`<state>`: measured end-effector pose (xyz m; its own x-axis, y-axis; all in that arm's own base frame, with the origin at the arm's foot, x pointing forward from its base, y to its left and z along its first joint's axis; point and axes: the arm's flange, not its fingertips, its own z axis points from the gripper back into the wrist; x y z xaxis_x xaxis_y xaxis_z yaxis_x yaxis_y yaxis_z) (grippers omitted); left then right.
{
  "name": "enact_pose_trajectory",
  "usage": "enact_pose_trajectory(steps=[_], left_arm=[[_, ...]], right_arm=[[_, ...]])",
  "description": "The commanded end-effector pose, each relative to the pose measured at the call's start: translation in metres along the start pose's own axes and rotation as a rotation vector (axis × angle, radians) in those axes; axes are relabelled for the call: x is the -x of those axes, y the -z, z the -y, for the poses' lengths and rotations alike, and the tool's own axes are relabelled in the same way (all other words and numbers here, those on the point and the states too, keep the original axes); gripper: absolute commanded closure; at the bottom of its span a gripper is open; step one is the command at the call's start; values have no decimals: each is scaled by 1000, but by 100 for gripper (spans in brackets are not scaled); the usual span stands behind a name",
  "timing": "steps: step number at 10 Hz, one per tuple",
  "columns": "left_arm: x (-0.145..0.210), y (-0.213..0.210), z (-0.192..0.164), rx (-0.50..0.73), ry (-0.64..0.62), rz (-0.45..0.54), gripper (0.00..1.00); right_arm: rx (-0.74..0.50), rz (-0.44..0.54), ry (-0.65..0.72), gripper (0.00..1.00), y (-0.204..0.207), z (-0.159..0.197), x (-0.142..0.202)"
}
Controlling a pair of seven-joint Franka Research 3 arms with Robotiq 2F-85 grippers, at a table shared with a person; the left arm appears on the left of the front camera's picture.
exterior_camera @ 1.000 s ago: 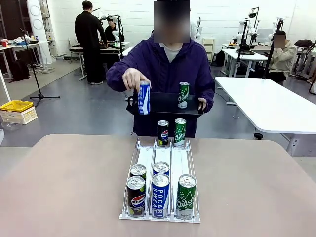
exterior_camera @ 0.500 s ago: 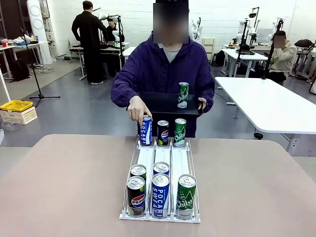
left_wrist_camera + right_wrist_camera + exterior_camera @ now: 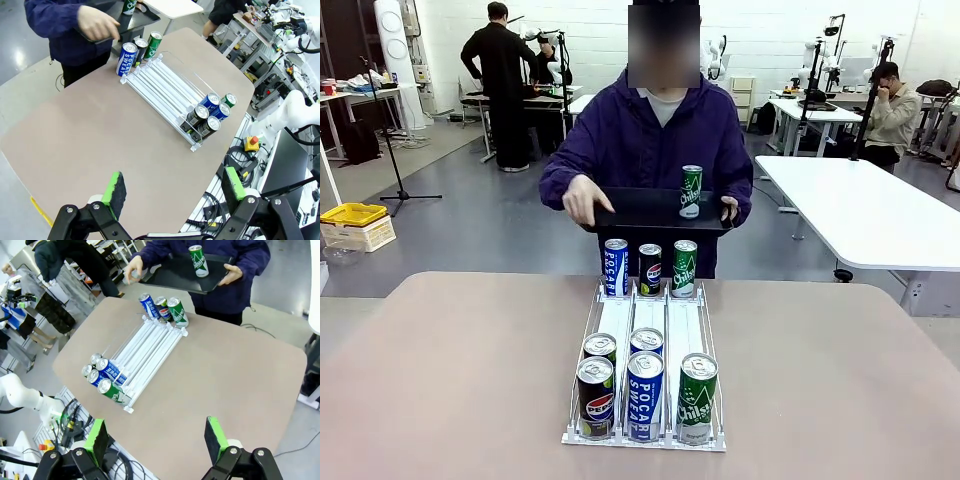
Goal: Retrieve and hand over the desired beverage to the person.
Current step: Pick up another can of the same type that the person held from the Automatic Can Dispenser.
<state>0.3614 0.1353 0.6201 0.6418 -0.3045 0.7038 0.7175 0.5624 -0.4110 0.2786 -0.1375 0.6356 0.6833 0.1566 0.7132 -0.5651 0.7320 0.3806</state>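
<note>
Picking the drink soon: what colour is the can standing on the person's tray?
Green with white lettering; the can on the black tray shows best in front view.

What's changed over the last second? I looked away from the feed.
The person's free hand brought the blue Pocari Sweat can down from above the black tray. It stood the can at the far end of the left lane of the rack, beside the Pepsi can, then let go and drew back to the tray. Unchanged: the green can on the tray and the other cans in the rack.
</note>
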Motion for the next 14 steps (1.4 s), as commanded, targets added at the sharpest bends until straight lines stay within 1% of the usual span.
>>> enact_pose_trajectory(steps=[1,4,5,6,7,8,9,10,11,12,13,14], left_arm=[[-1,-1,-1,14,21,17,0],[-1,-1,-1,14,21,17,0],[0,0,0,0,0,0,0],[-34,14,54,-32,155,-69,0],[-69,43,104,-39,294,-172,0],[-99,85,141,-11,341,-313,0],[-126,136,165,-17,333,-493,0],[-145,181,178,-8,272,-590,0],[-153,225,195,-19,189,-649,0],[-149,268,217,-115,90,-675,0],[-136,318,238,-277,-21,-643,0],[-119,355,248,-410,-43,-631,0]], right_arm=[[-23,13,-11,0,1,1,-2],[-23,13,-11,0,1,1,-2],[-23,13,-11,0,1,1,-2],[-23,13,-11,0,1,1,-2],[-23,13,-11,0,1,1,-2],[-23,13,-11,0,1,1,-2],[-23,13,-11,0,1,1,-2],[-23,13,-11,0,1,1,-2],[-23,13,-11,0,1,1,-2],[-23,13,-11,0,1,1,-2],[-23,13,-11,0,1,1,-2],[-23,13,-11,0,1,1,-2]])
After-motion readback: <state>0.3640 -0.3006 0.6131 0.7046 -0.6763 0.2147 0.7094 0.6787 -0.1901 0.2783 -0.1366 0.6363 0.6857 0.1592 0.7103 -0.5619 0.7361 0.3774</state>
